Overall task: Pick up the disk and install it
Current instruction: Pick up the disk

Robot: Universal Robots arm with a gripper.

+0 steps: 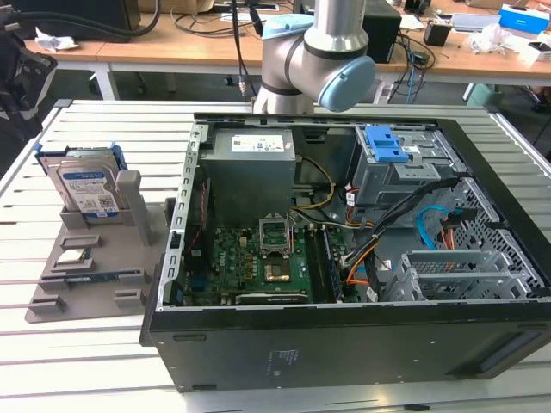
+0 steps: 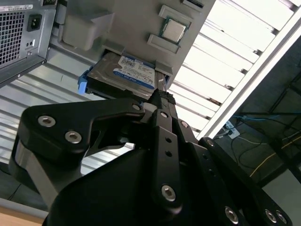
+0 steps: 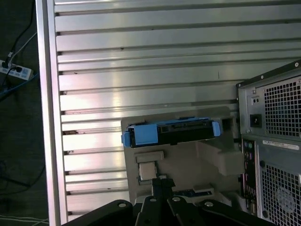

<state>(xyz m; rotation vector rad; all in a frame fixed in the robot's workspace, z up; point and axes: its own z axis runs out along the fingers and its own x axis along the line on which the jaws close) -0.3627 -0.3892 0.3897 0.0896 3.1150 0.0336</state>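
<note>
The broad counter (image 1: pixel 103 129) of ribbed aluminium slats is the biggest thing under me, and it spreads out above and to the left of my pincer in the first wrist view. On it lies the open black computer tower (image 1: pixel 344 344) with its green board and cables bared. The perforated grey back of the tower stands off to one side of my pincer in both wrist views. My grey arm with pale blue caps (image 1: pixel 318 60) rises at the far edge of the tower in the exterior view. Beside the tower sits a flat grey plastic holder tray (image 1: pixel 86 284), and my pincer hangs over it. The disk (image 1: pixel 86 185), a silver rectangular hard drive with a white-and-blue label in a blue plastic frame, leans nearly upright in a slot of that tray. It lies just beyond my pincer's tips in the second wrist view (image 2: pixel 124 75), and I do not grasp it. My black pincer (image 2: pixel 161 94) is clenched with nothing between its fingers. A small square silver processor chip (image 3: pixel 147 170) rests in a tray pocket, farther from my pincer's tips than the disk.
</note>
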